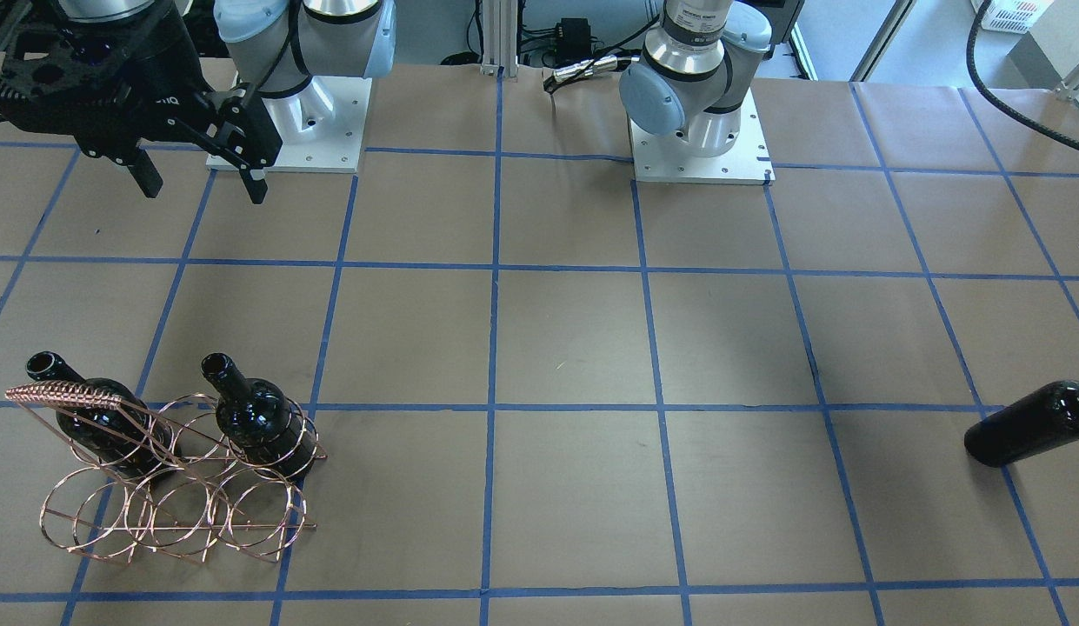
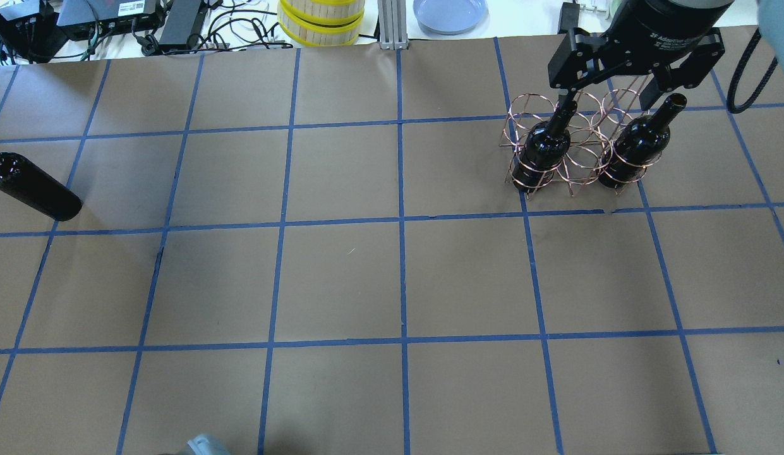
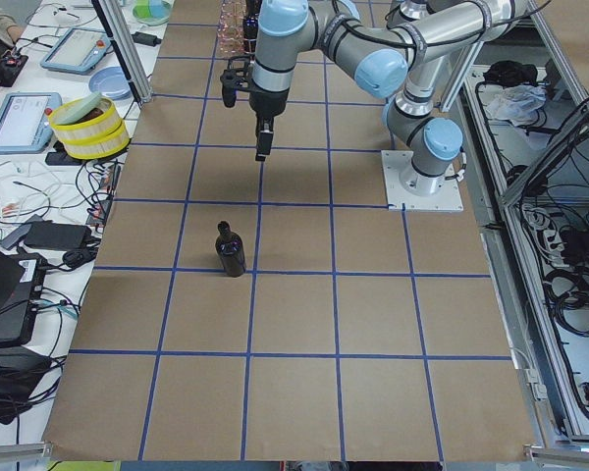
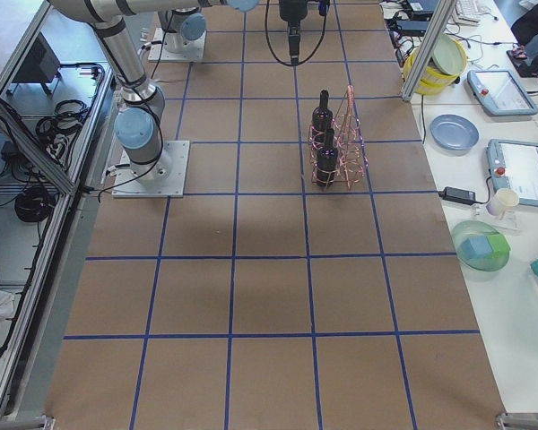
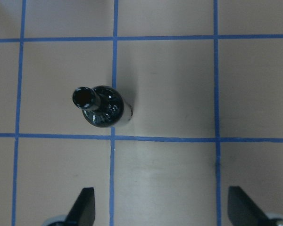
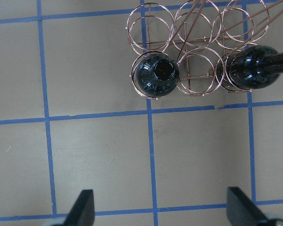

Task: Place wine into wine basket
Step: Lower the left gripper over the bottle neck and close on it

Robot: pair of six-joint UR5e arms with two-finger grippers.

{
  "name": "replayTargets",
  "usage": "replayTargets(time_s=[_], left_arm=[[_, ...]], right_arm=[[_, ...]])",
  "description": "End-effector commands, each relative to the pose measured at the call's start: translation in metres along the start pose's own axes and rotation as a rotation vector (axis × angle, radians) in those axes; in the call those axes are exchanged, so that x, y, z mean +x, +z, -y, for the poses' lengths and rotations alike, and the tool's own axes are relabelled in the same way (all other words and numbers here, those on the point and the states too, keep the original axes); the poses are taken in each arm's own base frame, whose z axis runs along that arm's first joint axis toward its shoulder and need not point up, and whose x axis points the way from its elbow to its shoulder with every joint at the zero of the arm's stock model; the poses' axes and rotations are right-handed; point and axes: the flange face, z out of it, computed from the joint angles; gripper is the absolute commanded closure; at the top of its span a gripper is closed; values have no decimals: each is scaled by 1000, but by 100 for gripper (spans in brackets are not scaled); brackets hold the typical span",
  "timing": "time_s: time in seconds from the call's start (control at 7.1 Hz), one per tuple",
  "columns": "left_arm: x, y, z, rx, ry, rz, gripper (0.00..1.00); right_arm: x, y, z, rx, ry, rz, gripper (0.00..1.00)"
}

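So the one wine bottle (image 3: 231,250) not yet racked stands upright on the brown table (image 2: 341,284), far out on my left side, well apart from everything else. My left gripper (image 5: 162,207) hangs above it with its fingers spread wide and nothing between them; in the wrist view the bottle sits ahead of the fingertips, not between them.

Across the table on my right is the wine basket (image 6: 193,56), its copper hoops in two rows. Two bottles are already seated in the nearer row as the right wrist camera sees it: the first racked bottle (image 6: 154,74) in one end hoop and the second racked bottle (image 6: 249,68) in the other. The middle hoop between them looks empty. My right gripper (image 6: 162,207) hovers over the table just beside the basket, fingers apart, gripping nothing.

I'd call this about two thirds done. What is left, as I judge it, is to grasp the lone bottle, bring it across and lower it into a free hoop.
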Motion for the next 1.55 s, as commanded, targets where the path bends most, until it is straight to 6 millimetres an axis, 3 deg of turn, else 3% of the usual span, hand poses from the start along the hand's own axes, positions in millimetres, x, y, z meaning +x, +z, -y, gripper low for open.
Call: replayTargets(time_s=[0.0, 0.84, 1.41], left_arm=[[-42, 47, -10, 73, 60, 7, 0], [-77, 138, 5, 179, 121, -80, 0], [-80, 158, 8, 193, 105, -116, 0]], right_arm=[[0, 0, 0, -1, 0, 1, 0], [-1, 0, 0, -1, -2, 6, 0], [-1, 0, 0, -1, -2, 7, 0]])
